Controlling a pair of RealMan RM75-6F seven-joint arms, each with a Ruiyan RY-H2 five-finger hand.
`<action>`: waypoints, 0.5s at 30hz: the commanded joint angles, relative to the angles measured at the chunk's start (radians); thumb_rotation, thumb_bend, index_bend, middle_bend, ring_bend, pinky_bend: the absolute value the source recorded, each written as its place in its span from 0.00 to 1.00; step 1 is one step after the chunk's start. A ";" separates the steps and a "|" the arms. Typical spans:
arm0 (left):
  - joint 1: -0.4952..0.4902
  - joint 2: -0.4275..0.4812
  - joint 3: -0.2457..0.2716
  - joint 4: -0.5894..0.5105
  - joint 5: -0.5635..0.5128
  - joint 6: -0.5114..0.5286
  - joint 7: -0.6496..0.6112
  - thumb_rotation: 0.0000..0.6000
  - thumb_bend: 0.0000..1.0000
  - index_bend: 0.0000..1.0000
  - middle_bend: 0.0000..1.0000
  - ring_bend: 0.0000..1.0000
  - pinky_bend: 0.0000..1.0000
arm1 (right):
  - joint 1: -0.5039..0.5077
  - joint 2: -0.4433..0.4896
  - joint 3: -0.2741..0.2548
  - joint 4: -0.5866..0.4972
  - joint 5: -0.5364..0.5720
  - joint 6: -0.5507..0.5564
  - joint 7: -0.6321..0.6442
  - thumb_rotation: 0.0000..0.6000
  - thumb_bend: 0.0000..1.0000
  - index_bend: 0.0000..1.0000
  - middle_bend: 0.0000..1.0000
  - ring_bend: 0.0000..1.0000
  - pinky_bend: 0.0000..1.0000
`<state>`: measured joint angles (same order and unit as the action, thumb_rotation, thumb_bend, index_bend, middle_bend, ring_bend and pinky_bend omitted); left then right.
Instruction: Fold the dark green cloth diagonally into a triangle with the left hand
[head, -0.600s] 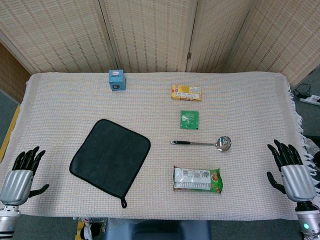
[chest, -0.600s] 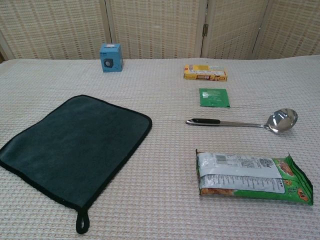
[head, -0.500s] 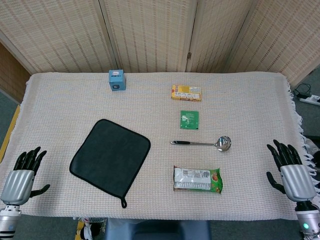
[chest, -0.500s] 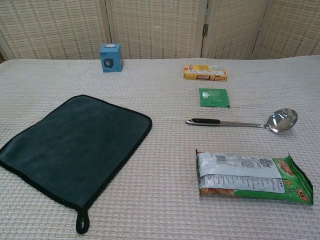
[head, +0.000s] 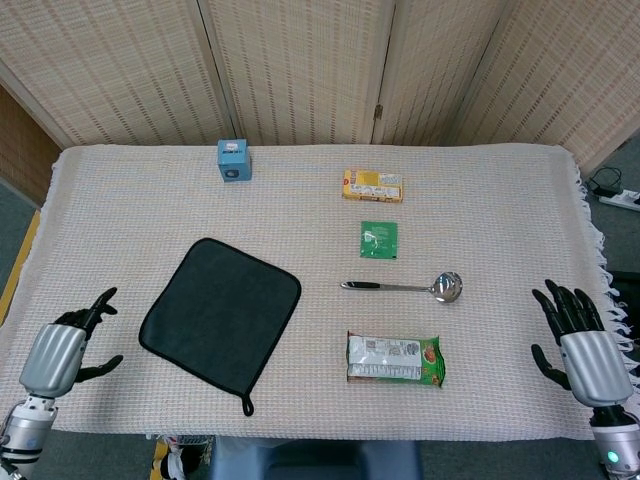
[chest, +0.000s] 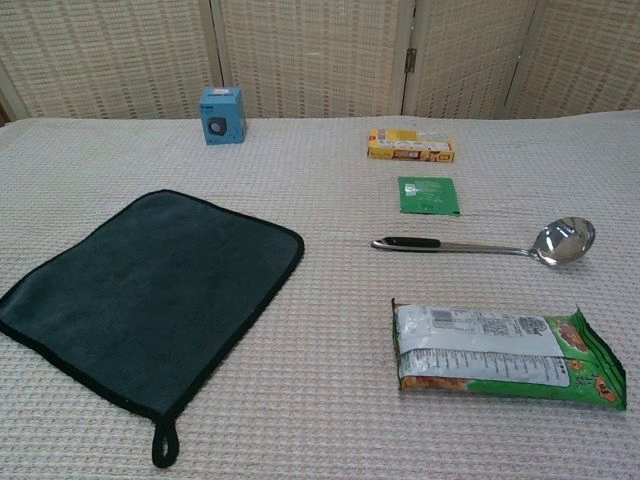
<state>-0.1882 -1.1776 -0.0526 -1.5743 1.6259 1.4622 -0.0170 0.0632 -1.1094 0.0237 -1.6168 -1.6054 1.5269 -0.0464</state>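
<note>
The dark green cloth (head: 222, 314) (chest: 150, 294) lies flat and unfolded on the left part of the table, turned slightly askew, its hanging loop (head: 247, 406) at the near corner. My left hand (head: 62, 352) hovers to the left of the cloth near the front edge, apart from it, fingers half curled and holding nothing. My right hand (head: 582, 343) stays at the far right edge with its fingers spread, also empty. Neither hand shows in the chest view.
A blue box (head: 233, 160) stands at the back left. A yellow packet (head: 372, 186), a small green sachet (head: 378, 239), a metal ladle (head: 405, 287) and a green snack bag (head: 394, 359) lie right of the cloth. The woven tablecloth (head: 480, 210) covers the table.
My left hand has shifted right toward the cloth and turned, its fingers now pointing more to the right. The right hand and the cloth have not moved.
</note>
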 joint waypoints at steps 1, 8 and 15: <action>-0.088 0.018 -0.051 -0.091 -0.112 -0.156 -0.072 1.00 0.19 0.33 1.00 1.00 1.00 | 0.001 -0.005 0.001 0.001 0.000 -0.001 -0.008 1.00 0.46 0.00 0.00 0.00 0.00; -0.207 -0.089 -0.181 -0.119 -0.452 -0.300 0.092 1.00 0.44 0.46 1.00 1.00 1.00 | 0.004 -0.008 0.000 0.005 0.005 -0.011 -0.018 1.00 0.46 0.00 0.00 0.00 0.00; -0.370 -0.199 -0.262 0.003 -0.735 -0.462 0.245 1.00 0.44 0.44 1.00 1.00 1.00 | 0.004 -0.006 0.004 0.010 0.019 -0.017 -0.011 1.00 0.46 0.00 0.00 0.00 0.00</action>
<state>-0.4682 -1.3076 -0.2576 -1.6400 1.0072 1.0896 0.1417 0.0673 -1.1160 0.0277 -1.6077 -1.5873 1.5106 -0.0581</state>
